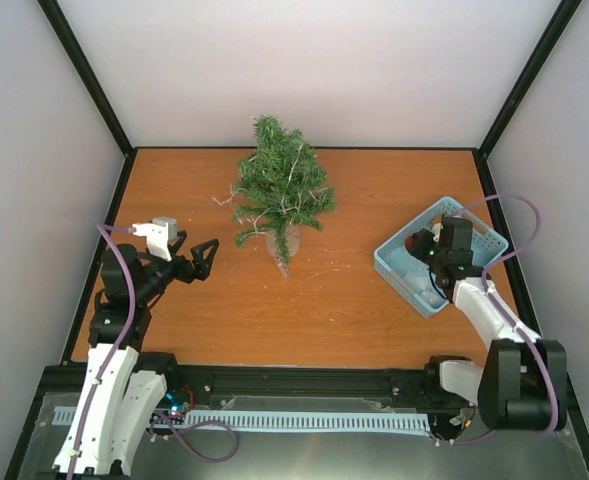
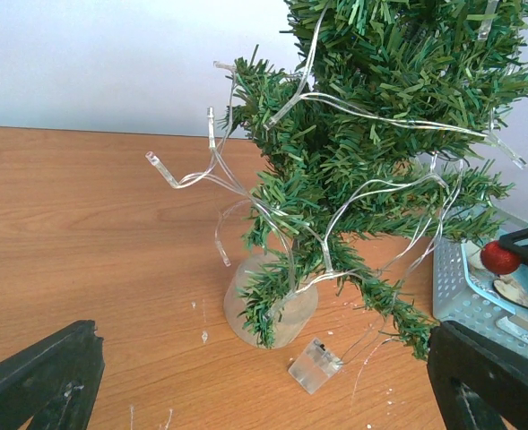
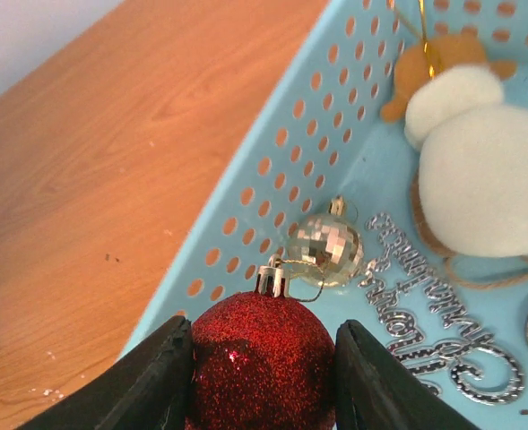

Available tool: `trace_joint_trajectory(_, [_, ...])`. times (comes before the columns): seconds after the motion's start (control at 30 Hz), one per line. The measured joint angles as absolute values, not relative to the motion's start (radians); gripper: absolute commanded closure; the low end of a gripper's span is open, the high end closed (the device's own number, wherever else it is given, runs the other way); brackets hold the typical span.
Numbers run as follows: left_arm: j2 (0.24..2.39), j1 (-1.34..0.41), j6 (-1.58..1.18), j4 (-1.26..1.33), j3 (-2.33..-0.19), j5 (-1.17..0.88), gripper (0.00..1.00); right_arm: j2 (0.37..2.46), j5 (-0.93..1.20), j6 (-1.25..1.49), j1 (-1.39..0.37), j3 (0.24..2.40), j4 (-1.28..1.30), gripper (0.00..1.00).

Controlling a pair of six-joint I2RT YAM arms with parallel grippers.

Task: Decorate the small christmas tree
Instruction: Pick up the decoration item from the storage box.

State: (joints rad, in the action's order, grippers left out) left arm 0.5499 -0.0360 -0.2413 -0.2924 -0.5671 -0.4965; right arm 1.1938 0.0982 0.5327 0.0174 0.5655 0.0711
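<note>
The small christmas tree point(image 1: 280, 190) stands mid-back on the table point(image 1: 354, 320), and its light wire point(image 2: 380, 118) is plainest from the left wrist. In the blue basket point(image 1: 398, 272) to its right, the right gripper point(image 1: 423, 247) pinches a red glitter ball point(image 3: 262, 358) — the right wrist shows both fingers touching it. The left gripper point(image 1: 206, 258) gapes wide and empty beside the tree.

Dark green tree point(image 1: 282, 192) at upper centre on an orange-brown wood-grain table point(image 1: 324, 300). Close view: pale blue basket point(image 3: 272, 179) dotted with round holes, red glitter ball point(image 3: 262, 363) at bottom, gold mirror-tiled ball point(image 3: 325, 250), silver glitter lettering point(image 3: 425, 305), cream figure point(image 3: 483, 179).
</note>
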Motion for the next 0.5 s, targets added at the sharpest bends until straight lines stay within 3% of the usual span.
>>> trace_joint_trajectory(0.5, [0.566, -0.036, -0.241, -0.292, -0.567, -0.510, 0.00, 0.862, 0.117, 0.245, -0.033, 0.698, 0.207, 0.56])
